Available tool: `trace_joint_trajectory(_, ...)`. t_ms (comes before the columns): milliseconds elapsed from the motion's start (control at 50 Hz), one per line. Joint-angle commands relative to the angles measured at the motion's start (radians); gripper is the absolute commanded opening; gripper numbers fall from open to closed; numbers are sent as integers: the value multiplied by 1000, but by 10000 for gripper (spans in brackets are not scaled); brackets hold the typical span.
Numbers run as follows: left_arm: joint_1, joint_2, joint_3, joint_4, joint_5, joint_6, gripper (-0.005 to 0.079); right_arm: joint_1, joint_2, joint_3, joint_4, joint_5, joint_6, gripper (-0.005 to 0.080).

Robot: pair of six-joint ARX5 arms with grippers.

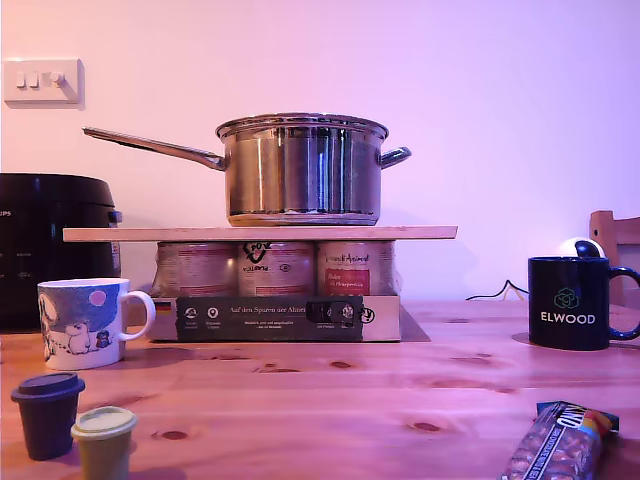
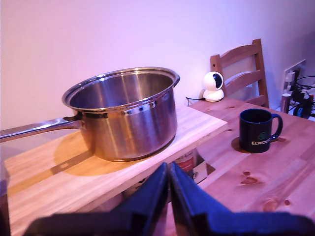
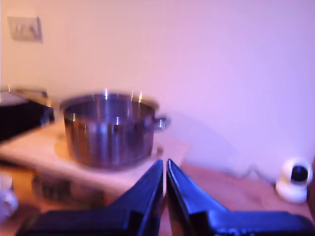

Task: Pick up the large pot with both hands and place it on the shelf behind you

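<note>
A pink-violet cast lies over all three views, and the light is dim and soft. The exterior view is sharp; the large pot [image 1: 303,170] shows bright vertical glints. In the first wrist view it throws a soft shadow on the shelf [image 2: 202,125], and my first pincer [image 2: 168,169] is a dark shape. The second wrist view is blurred, but my second pincer [image 3: 164,164] stays fairly sharp.

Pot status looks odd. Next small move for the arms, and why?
Probably just park both arms, with no regrasp. The pot stands upright on the shelf, and my first gripper and my second gripper are both shut, empty and clear of it. Placement looks done.
</note>
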Motion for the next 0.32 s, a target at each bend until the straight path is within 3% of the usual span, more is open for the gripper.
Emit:
trace_joint_trajectory(0, -4, -1, -12, 7, 4, -3, -18, 2, 21, -21, -25, -1, 4, -12)
trace_joint_trajectory(300, -4, -1, -12, -9, 4, -45, -18, 3, 21, -21, -251, 0, 4, -12)
